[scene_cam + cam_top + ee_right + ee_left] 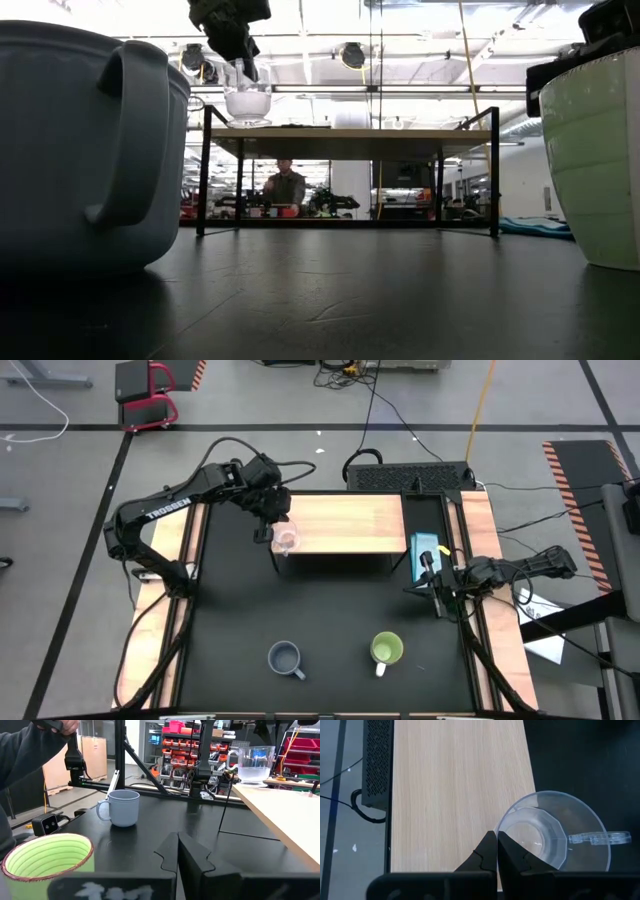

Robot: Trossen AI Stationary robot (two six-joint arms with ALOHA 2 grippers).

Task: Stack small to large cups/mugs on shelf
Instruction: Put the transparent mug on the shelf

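Note:
The small clear glass cup (287, 540) is upright at the near left corner of the light-wood shelf (345, 523). My left gripper (497, 845) is shut on it from above. In the low view the cup (247, 100) has its base right at the board's top; whether it touches the board cannot be told. The grey-blue mug (285, 658) and the lime-green mug (386, 649) stand on the black table near its front edge. My right gripper (432, 582) waits shut at the table's right side, level, with nothing in it. My left gripper pinches the glass cup's rim (506, 822) on the side opposite its handle (600, 838), one finger (482, 855) outside the wall and the other over the inside. The fingers slant down from above and from the table's left. The cup stays upright.
A blue box (424, 550) lies just right of the shelf, and a black perforated box (410, 477) sits behind it. Light-wood strips (185, 560) run along both table sides. Bare black tabletop (330, 600) lies between shelf and mugs. A person's sleeve (30, 745) shows beyond the table.

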